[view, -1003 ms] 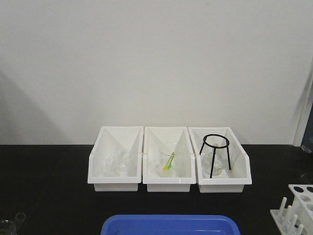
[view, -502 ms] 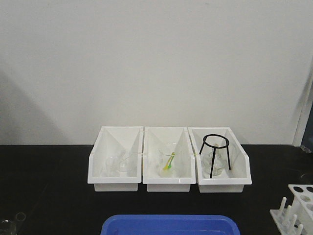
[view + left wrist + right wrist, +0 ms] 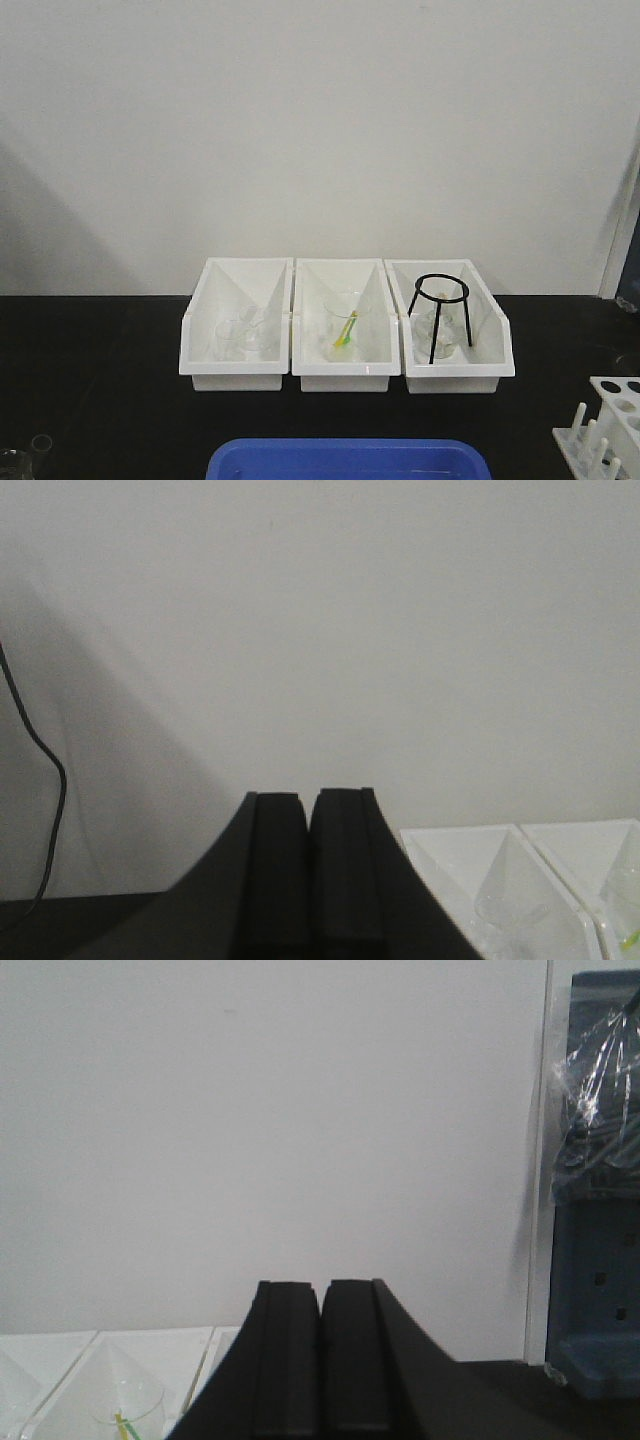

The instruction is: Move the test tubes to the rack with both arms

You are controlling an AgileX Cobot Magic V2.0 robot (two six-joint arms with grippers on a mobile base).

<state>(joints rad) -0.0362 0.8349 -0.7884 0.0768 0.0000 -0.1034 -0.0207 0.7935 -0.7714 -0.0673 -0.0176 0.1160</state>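
In the front view, almost nothing is seen to have changed over the last second: only the faint glass in the left bin (image 3: 235, 375) looks slightly differently placed, which may be mere glare, and no arm is seen over the black desk (image 3: 100, 380). From this it is judged that the transfer has not begun. The test tubes (image 3: 252, 325) are taken to be the slim clear shapes leaning in a beaker (image 3: 238, 342) at the desk's near left corner, though they are too faint to be counted. The rack (image 3: 605, 425) is found at the desk's near right corner, partly cut off, and none of its visible holes appears to be filled. A blue tray (image 3: 350, 458) lies at the near edge, and a yellow-green stick (image 3: 346, 330) and a black tripod (image 3: 440, 315) are held in the other two bins. In the left wrist view, the left gripper (image 3: 309, 805) is held level and pointed at the wall, its fingers pressed together with nothing between them; the bins lie low to its right. In the right wrist view, the right gripper (image 3: 321, 1290) is posed alike, closed and empty, with the bins low to its left.
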